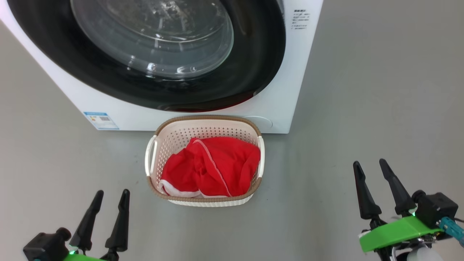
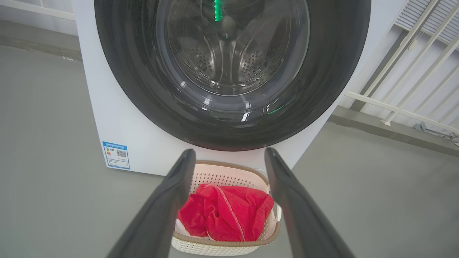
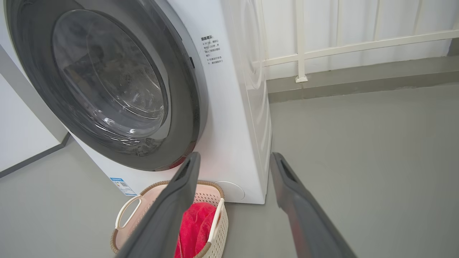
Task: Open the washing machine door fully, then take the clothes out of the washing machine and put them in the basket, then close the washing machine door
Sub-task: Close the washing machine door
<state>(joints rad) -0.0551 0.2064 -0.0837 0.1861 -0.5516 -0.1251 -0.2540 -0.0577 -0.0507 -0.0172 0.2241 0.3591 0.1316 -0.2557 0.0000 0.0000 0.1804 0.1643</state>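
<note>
Head view: the washing machine door (image 1: 253, 54) is seen lying flush on the washing machine (image 1: 290, 90), apparently shut. The basket (image 1: 206, 119) is set on the floor at 6 o'clock of the door, just before the machine, and the clothes (image 1: 214, 166) are heaped inside it. The left gripper (image 1: 112, 192) is noted at 7 o'clock of the basket and the right gripper (image 1: 370, 162) at 4 o'clock, both spread wide, empty, well apart from everything. Left wrist view: bare perforated drum is seen through the glass; no fabric is made out inside. The clothes are judged light, limp and easily pinched at the raised trimmed fold. Right wrist view: the door's glossy rim is judged stiff and slippery, best taken at its 3 o'clock edge; the glass is better left untouched.
</note>
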